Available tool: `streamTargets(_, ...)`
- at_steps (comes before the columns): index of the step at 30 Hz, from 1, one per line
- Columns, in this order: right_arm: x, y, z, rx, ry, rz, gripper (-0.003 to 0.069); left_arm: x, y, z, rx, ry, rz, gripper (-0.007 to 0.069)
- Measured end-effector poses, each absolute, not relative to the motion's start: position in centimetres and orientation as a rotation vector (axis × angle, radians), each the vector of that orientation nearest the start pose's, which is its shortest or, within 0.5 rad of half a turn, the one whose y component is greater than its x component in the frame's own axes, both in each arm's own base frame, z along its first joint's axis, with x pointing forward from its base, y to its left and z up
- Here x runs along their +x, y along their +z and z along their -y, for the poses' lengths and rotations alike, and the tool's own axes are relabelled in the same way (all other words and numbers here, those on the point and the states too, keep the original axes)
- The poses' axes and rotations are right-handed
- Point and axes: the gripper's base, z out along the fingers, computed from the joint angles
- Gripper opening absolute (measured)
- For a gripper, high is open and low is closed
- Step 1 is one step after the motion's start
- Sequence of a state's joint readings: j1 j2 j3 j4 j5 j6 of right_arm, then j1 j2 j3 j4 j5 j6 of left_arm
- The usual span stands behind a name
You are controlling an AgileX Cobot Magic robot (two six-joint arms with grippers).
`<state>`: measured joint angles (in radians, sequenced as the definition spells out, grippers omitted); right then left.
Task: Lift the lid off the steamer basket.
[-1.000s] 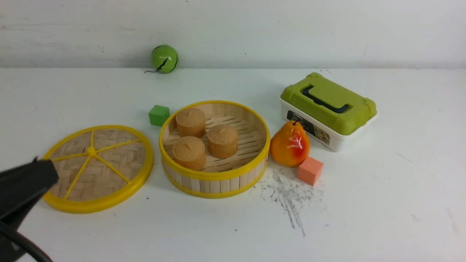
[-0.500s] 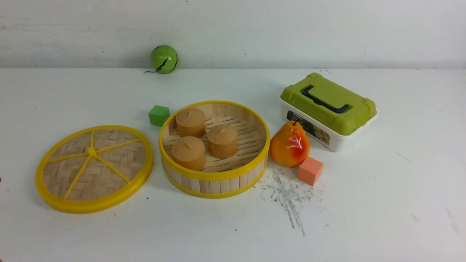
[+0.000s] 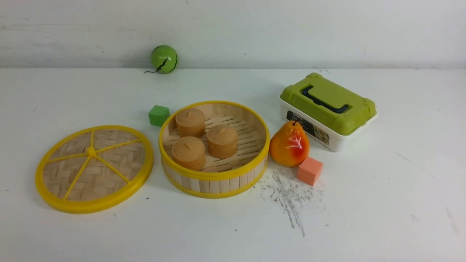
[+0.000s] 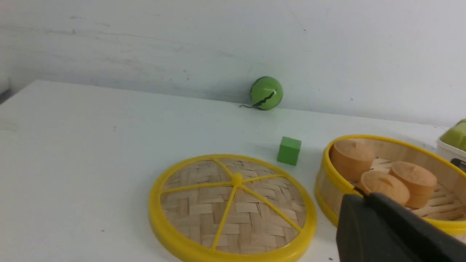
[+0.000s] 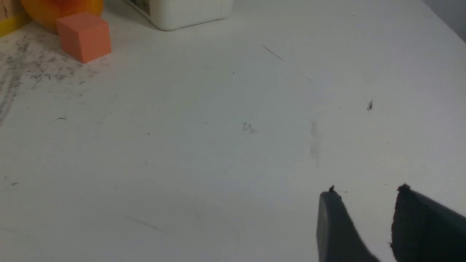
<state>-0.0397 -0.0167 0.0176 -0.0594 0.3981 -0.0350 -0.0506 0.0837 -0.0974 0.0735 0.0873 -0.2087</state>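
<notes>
So we're looking at the lid (image 3: 94, 168) lying flat on the table (image 3: 233, 233), spokes up, just beside the basket (image 3: 214, 183) on its left and not overlapping the rim at all, so we're calling this job pretty much done. The basket is sitting open with three brown buns (image 3: 222, 140) showing inside, which is kind of the whole point of getting the cover off. The left claw (image 4: 358, 193) isn't showing up in the front view, but its own wrist view is giving us jaws pressed together with nothing in them. The right claw (image 5: 367, 190) is hovering over bare table well apart from the basket, jaws standing apart and empty. We're guessing it's parked there just to be out of the way.
</notes>
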Motion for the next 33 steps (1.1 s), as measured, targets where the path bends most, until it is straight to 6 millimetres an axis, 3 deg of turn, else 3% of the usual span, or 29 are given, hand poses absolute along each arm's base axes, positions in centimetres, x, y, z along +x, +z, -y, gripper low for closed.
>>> streamTargets(3, 5.1, 17.2, 0.4, -0.031, -0.11, -1.883, 0.024, 6.0, 21.1, 0.3, -0.05, -0.138, -1.513, -0.0013)
streamTargets(6, 5.1, 17.2, 0.4, -0.031, -0.11, -1.883, 0.024, 5.7, 20.4, 0.3, -0.035, -0.116, -1.522, -0.0013)
streamTargets(17, 5.1, 17.2, 0.4, -0.031, -0.11, -1.883, 0.024, 5.3, 17.1, 0.6, 0.045, -0.093, -1.864, -0.0013)
streamTargets(28, 5.1, 17.2, 0.4, -0.031, -0.11, -1.883, 0.024, 5.2, 17.0, 0.7, 0.053, -0.096, -1.875, -0.0013)
streamTargets(33, 5.1, 17.2, 0.4, -0.031, -0.11, -1.883, 0.024, 5.2, 16.9, 0.9, -0.061, -0.213, -1.891, -0.0013)
